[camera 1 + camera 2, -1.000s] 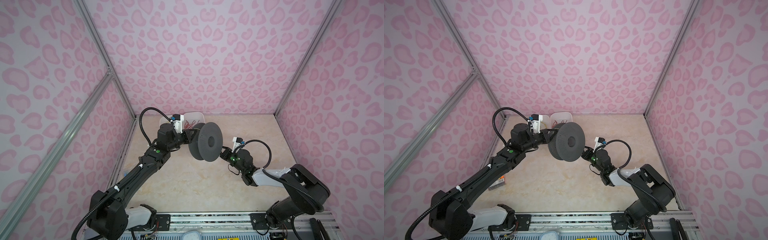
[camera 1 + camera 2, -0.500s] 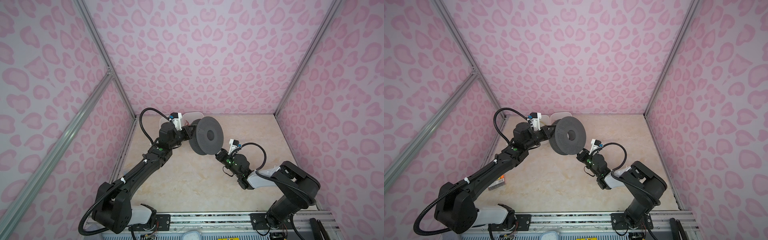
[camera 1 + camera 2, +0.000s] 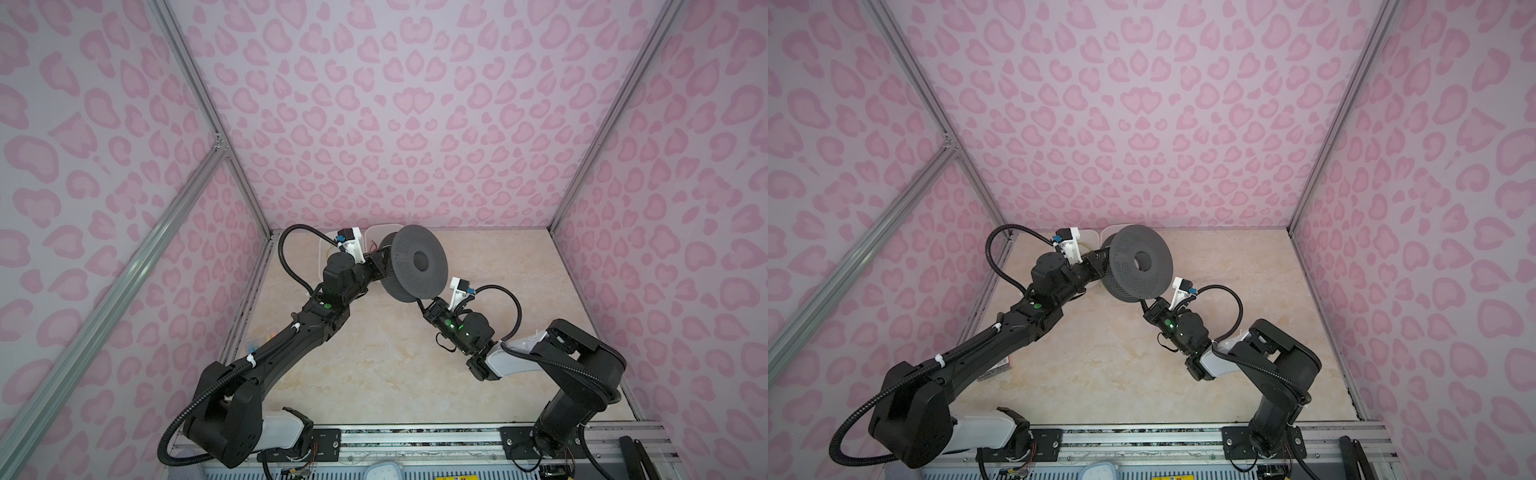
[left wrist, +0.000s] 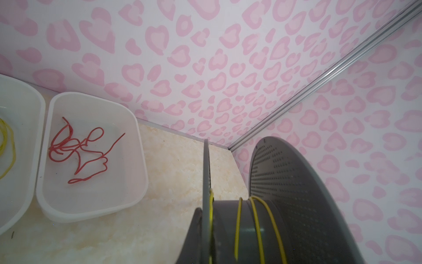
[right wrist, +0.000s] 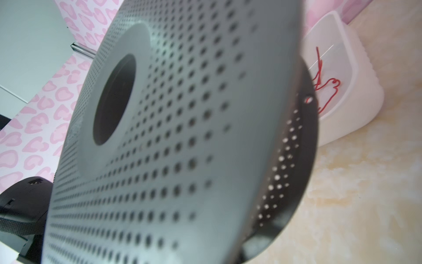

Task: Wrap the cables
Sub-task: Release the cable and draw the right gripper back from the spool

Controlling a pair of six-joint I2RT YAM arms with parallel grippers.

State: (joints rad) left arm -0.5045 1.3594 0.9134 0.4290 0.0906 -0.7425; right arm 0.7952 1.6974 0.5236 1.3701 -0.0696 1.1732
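Left gripper (image 3: 379, 262) had its jaws pinched on the thin rear flange of the grey spool (image 3: 409, 249). In both top views the spool was held tilted in the air over the middle of the tabletop (image 3: 374, 374), toward the back, its perforated face and round hub hole turned up toward the camera. The right gripper (image 3: 420, 302) sat at the spool's lower rim with its jaws pressed together (whether anything lay between them was hidden by the flange). In the left wrist view the yellow cable (image 4: 255, 224) ran in a few spaced turns around the spool's hub, between the two flanges, with one strand right against the pinched flange. A loose yellow cable (image 4: 8, 148) curled in a white tray (image 4: 29, 98) at the edge of that view. Just beside it, a second white tray (image 4: 139, 164) held a tangled red wire (image 4: 84, 150). Both trays stood by the back wall. The right wrist view was mostly filled by the blurred spool face, with the red wire's tray beyond it.
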